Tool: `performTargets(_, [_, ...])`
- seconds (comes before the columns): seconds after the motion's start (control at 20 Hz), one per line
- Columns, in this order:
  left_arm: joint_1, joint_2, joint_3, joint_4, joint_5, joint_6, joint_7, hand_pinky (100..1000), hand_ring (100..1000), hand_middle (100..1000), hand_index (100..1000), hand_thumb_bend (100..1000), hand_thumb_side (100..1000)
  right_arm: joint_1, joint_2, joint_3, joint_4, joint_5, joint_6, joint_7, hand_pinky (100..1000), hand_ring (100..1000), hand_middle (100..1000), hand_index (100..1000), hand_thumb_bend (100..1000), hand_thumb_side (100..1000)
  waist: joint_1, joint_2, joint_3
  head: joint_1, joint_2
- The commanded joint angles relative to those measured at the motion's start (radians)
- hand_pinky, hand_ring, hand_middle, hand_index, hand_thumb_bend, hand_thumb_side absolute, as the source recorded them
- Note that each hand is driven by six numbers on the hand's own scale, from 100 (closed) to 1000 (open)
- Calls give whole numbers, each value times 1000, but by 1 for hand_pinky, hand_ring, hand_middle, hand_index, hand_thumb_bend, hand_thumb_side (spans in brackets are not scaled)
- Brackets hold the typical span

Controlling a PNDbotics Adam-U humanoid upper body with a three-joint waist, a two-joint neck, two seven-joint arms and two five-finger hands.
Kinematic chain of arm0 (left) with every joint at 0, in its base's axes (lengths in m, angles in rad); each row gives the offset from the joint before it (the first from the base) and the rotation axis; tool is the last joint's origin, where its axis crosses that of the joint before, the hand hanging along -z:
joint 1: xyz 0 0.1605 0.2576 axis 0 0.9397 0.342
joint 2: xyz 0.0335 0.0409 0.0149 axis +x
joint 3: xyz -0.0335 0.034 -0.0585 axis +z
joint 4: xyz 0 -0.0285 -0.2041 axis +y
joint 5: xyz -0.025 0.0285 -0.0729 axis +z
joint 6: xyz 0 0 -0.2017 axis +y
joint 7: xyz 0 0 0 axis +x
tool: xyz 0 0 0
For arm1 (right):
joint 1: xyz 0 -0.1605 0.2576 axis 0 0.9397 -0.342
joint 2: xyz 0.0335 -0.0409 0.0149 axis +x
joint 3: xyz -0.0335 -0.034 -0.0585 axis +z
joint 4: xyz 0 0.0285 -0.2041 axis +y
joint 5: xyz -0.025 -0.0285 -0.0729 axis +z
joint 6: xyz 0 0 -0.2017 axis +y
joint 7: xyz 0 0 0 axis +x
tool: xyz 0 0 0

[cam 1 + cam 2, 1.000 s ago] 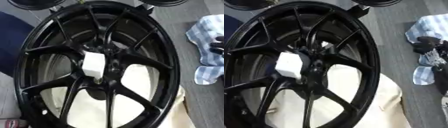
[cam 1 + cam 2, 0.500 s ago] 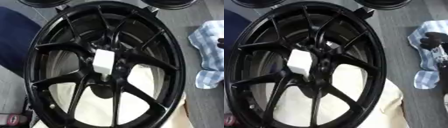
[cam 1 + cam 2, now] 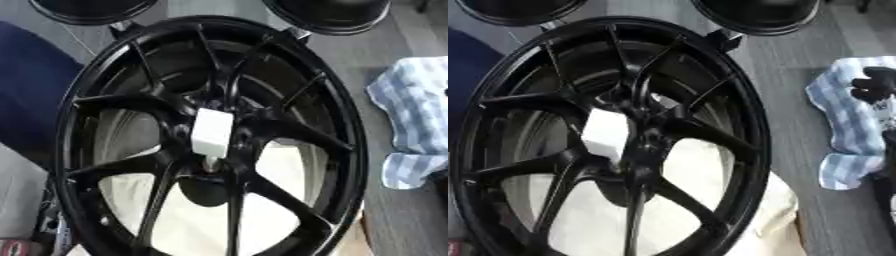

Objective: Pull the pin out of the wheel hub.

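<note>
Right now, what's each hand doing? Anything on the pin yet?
Left hand: not in view.
Right hand: a dark shape over the checked cloth; fingers can be made out.
White pin untouched in the wheel hub.

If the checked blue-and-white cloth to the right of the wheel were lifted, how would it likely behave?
The checked cloth lies crumpled in soft folds, so it would probably drape limply and feel light. It seems unlikely to roll or tip.
</note>
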Motion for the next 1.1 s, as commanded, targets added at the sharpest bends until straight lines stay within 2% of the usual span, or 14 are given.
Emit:
performTargets(0.05, [25, -57, 4, -14, -85, 13, 23, 804, 615, 358, 481, 100, 186, -6, -13, -16, -13, -10, -11, -3, 765, 730, 700, 574, 316, 413, -2, -17, -3, -1, -18])
performTargets(0.25, [45, -137, -15, -14, -132, 53, 31, 811, 627, 392, 517, 100, 195, -9, -7, -16, -13, -11, -16, -1, 765, 730, 700, 574, 314, 414, -14, -10, -8, 7, -30])
performTargets(0.3, [48, -150, -19, -14, -143, 63, 29, 818, 645, 440, 567, 100, 213, -9, -5, -16, -13, -11, -17, 0, 765, 730, 700, 574, 314, 414, -17, -9, -9, 7, -35])
performTargets(0.35, [50, -161, -22, -14, -155, 73, 27, 839, 691, 525, 665, 100, 276, -8, -4, -16, -13, -11, -18, 0, 765, 730, 700, 574, 314, 414, -20, -8, -10, 8, -39])
performTargets(0.4, [53, -169, -24, -14, -174, 80, 23, 866, 751, 629, 762, 100, 402, -8, -3, -15, -13, -11, -20, 1, 765, 730, 700, 574, 314, 414, -22, -7, -10, 8, -43])
performTargets(0.45, [56, -177, -25, -14, -198, 86, 16, 903, 824, 746, 850, 150, 592, -8, -3, -15, -13, -11, -21, 2, 765, 731, 700, 574, 313, 415, -23, -6, -10, 9, -47])
performTargets(0.55, [61, -195, -28, -14, -247, 98, -4, 937, 888, 819, 903, 319, 788, -7, 0, -15, -13, -10, -21, 2, 765, 731, 701, 574, 314, 416, -26, -4, -10, 8, -55])
performTargets(0.65, [62, -215, -35, -14, -275, 112, -30, 945, 904, 842, 919, 373, 962, -6, 2, -15, -13, -9, -21, 2, 766, 731, 701, 574, 314, 415, -29, -3, -10, 6, -60])
performTargets(0.7, [60, -225, -36, -14, -283, 117, -36, 945, 904, 844, 920, 394, 996, -6, 2, -15, -13, -8, -21, 2, 766, 731, 701, 575, 314, 415, -31, -2, -10, 5, -62])
performTargets(0.8, [55, -242, -35, -14, -290, 126, -29, 938, 896, 836, 907, 327, 1000, -6, 4, -14, -13, -8, -21, 3, 766, 731, 701, 575, 314, 416, -34, -1, -9, 2, -63])
performTargets(0.85, [52, -249, -34, -14, -289, 128, -17, 929, 884, 816, 890, 251, 986, -5, 4, -14, -13, -7, -22, 3, 766, 731, 701, 575, 314, 416, -35, -1, -9, 1, -63])
performTargets(1.0, [38, -270, -38, -14, -261, 107, 40, 884, 814, 713, 792, 100, 902, -4, 6, -15, -13, -6, -24, 3, 766, 731, 701, 575, 314, 416, -38, 0, -9, 2, -61])
performTargets(1.1, [25, -289, -53, -14, -225, 51, 63, 857, 770, 636, 743, 100, 845, -4, 8, -14, -13, -6, -24, 3, 766, 731, 701, 574, 313, 416, -40, 1, -10, 4, -61])
